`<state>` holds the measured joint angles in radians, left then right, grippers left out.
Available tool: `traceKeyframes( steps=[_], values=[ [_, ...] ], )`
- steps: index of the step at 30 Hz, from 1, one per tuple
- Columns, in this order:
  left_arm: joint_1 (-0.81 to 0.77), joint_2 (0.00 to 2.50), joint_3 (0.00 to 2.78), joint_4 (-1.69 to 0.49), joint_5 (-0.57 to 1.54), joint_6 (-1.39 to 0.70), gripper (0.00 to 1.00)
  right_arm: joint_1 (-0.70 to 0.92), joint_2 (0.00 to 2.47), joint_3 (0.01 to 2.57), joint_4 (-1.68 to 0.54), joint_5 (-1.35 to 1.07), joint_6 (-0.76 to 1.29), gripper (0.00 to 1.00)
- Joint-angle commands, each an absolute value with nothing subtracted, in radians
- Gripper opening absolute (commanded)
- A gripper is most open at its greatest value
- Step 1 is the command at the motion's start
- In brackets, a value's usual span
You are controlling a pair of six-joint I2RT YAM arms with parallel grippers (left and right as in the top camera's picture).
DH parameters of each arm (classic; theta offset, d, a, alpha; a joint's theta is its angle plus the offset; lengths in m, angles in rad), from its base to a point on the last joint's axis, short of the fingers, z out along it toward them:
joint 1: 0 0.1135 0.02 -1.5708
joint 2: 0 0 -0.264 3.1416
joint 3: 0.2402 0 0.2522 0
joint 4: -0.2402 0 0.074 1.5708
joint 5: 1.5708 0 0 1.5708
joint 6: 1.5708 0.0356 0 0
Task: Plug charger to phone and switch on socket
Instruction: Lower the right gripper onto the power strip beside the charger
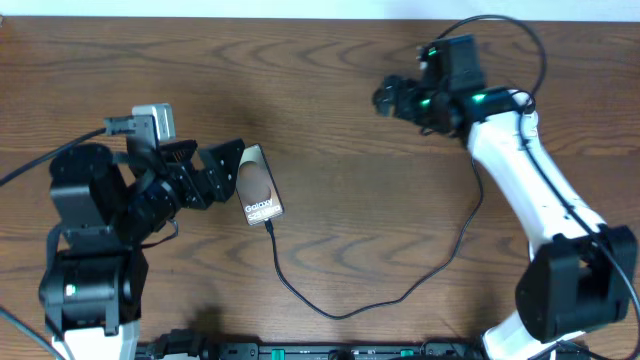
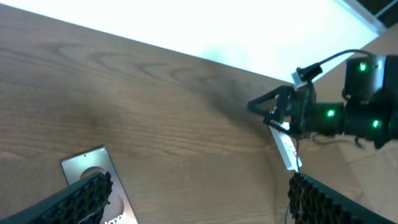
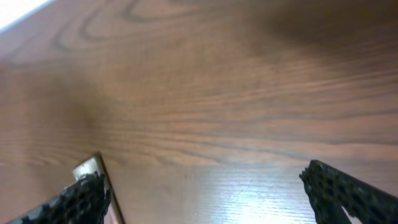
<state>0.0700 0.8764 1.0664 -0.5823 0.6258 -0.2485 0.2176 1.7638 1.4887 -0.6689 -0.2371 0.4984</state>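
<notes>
Left tool (image 1: 230, 170) gapes beside phone (image 1: 263, 190); charger (image 1: 335, 315) meets its end

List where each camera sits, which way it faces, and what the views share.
Overhead: fixed above the table, facing straight down; both arms, the left gripper, the right gripper, the phone and the charger show.
Left wrist: on the left arm, looking low across the table toward the right gripper; its own fingers frame the phone's end.
Right wrist: on the right arm, tilted down at bare wood; its own fingers at the bottom corners.
Shared: overhead and left wrist both show the phone and the right gripper.
</notes>
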Motion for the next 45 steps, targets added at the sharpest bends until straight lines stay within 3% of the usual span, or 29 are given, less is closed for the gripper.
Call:
traceKeyframes(
  steps=[1,10,18,27,35,45],
  values=[
    [0.069,0.866,1.063,-0.583,0.643,-0.228,0.92,0.073,1.685,1.640,-0.790,-0.282,0.432,0.99],
    [0.069,0.933,1.063,-0.586,0.642,-0.228,0.93,-0.340,1.688,1.779,-1.069,-0.283,0.196,0.99],
    [0.068,1.008,1.063,-0.585,0.643,-0.228,0.93,-0.558,1.766,1.773,-1.122,-0.387,-0.067,0.99],
    [0.069,1.025,1.063,-0.585,0.643,-0.228,0.93,-0.561,2.040,1.769,-1.055,-0.459,-0.134,0.99],
    [0.069,1.025,1.063,-0.586,0.643,-0.228,0.93,-0.533,2.155,1.769,-1.048,-0.530,-0.278,0.99],
    [0.068,1.025,1.063,-0.587,0.643,-0.228,0.93,-0.437,2.205,1.769,-0.936,-0.525,-0.312,0.99]
  ],
)
